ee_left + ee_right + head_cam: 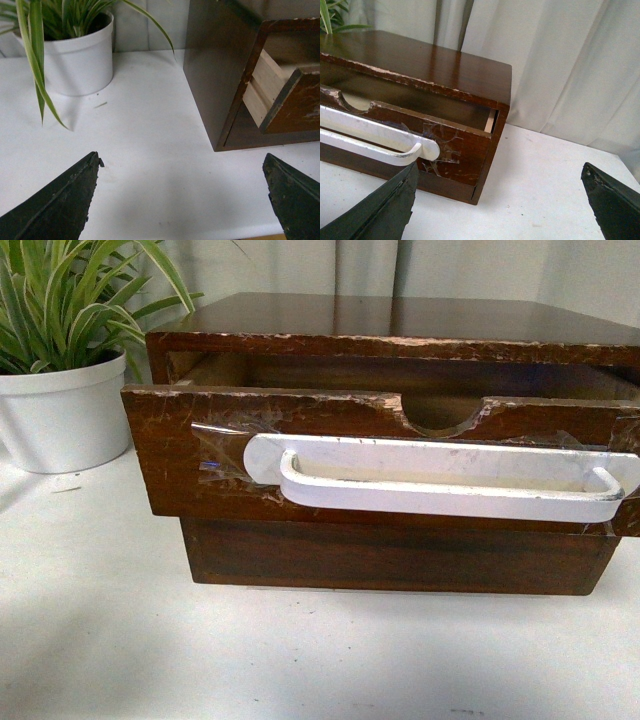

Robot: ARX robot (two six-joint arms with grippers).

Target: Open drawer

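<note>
The drawer (200,475) is the upper one of a dark brown cabinet (400,315). Its scratched front carries a long white handle (440,480) under clear tape and a half-round notch (440,415). It stands pulled out a little from the cabinet. In the right wrist view the drawer (465,150) and handle end (415,147) show near one finger; my right gripper (500,175) is open and empty beside the cabinet's right corner. In the left wrist view the drawer's pale wood side (265,85) juts out; my left gripper (182,162) is open and empty over the table. Neither gripper shows in the front view.
A plain handle-less lower drawer (400,555) sits below. A white pot with a green plant (65,410) stands left of the cabinet, also in the left wrist view (80,57). White table (150,640) in front; pale curtain (560,65) behind.
</note>
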